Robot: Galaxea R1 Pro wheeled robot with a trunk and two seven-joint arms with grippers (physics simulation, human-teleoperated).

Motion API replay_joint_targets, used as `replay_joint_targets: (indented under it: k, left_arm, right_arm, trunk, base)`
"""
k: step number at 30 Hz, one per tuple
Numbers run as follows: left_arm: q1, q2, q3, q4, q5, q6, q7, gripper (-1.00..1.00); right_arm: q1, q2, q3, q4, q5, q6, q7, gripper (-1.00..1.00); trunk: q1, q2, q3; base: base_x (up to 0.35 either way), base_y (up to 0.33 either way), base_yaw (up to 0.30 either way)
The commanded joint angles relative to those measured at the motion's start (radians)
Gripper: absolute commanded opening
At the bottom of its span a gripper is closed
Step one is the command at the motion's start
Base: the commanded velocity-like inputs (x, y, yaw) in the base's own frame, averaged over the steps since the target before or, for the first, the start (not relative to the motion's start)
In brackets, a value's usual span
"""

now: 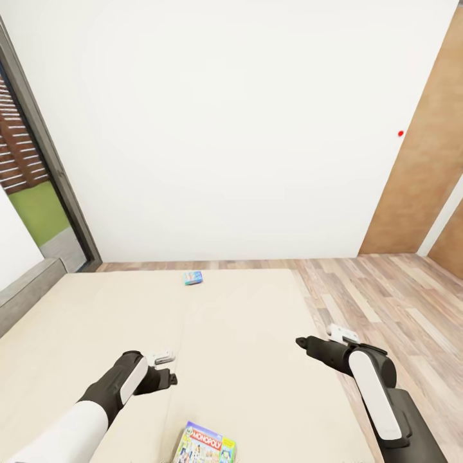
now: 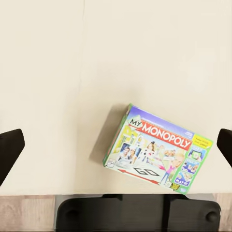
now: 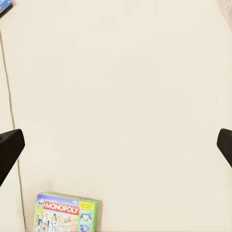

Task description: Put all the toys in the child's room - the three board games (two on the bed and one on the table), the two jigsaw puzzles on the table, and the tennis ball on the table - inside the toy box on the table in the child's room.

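Note:
The green-white Monopoly board game (image 1: 206, 444) lies flat on the cream bed (image 1: 244, 334) near its front edge, between my two arms. A light-blue board game (image 1: 193, 278) lies at the bed's far edge by the wall. My left gripper (image 1: 167, 374) hovers over the mattress just beyond the Monopoly box. In the left wrist view it (image 2: 117, 145) is open, with the Monopoly box (image 2: 157, 150) below it. My right gripper (image 1: 303, 343) hangs over the bed's right side. It (image 3: 118, 145) is open over bare mattress, the Monopoly box (image 3: 65, 212) and the blue box (image 3: 4, 7) both off to the left.
Wood-plank floor (image 1: 386, 302) runs along the bed's right side up to a brown wooden door (image 1: 424, 167). A white wall (image 1: 225, 128) stands behind the bed. A dark-framed window (image 1: 32, 173) and a grey ledge (image 1: 26, 289) lie at the left.

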Motion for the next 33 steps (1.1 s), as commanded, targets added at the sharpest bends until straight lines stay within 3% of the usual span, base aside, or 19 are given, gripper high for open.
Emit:
replay_joint_targets:
  k: [1, 7, 14, 18, 24, 33]
  left_arm:
    - [-0.001, 0.002, -0.008, -0.002, 0.011, 0.007, 0.008, 1.0]
    - [0.0, 0.005, -0.009, -0.001, 0.01, 0.016, 0.007, 1.0]
    - [0.0, 0.008, -0.008, 0.025, 0.009, 0.018, 0.003, 1.0]
    - [-0.001, 0.025, -0.007, 0.037, 0.01, 0.018, -0.007, 1.0]
    - [-0.001, 0.054, -0.006, 0.044, 0.009, 0.017, -0.071, 1.0]
    - [-0.001, 0.065, -0.008, 0.051, -0.004, 0.012, -0.148, 1.0]
  right_arm:
    - [-0.001, 0.0, 0.0, -0.004, -0.011, 0.005, -0.009, 1.0]
    - [0.001, -0.002, 0.0, -0.03, -0.033, 0.021, 0.007, 1.0]
    - [0.004, -0.014, 0.0, -0.049, -0.125, 0.047, 0.069, 1.0]
    - [0.006, -0.018, -0.002, -0.052, -0.158, 0.051, 0.11, 1.0]
    - [0.006, -0.021, -0.008, -0.054, -0.177, 0.053, 0.167, 1.0]
    - [0.007, -0.022, -0.018, -0.054, -0.184, 0.055, 0.224, 1.0]
  trunk:
    - [0.001, -0.002, -0.004]
    - [0.001, -0.002, -0.014]
    - [0.001, -0.002, -0.025]
    - [0.001, -0.002, -0.031]
    - [0.001, -0.002, -0.041]
    - [0.001, -0.002, -0.055]
  base:
    - [0.0, 0.0, 0.0]
    - [0.0, 0.0, 0.0]
    - [0.0, 0.0, 0.0]
    - [0.0, 0.0, 0.0]
    - [0.0, 0.0, 0.0]
    - [0.0, 0.0, 0.0]
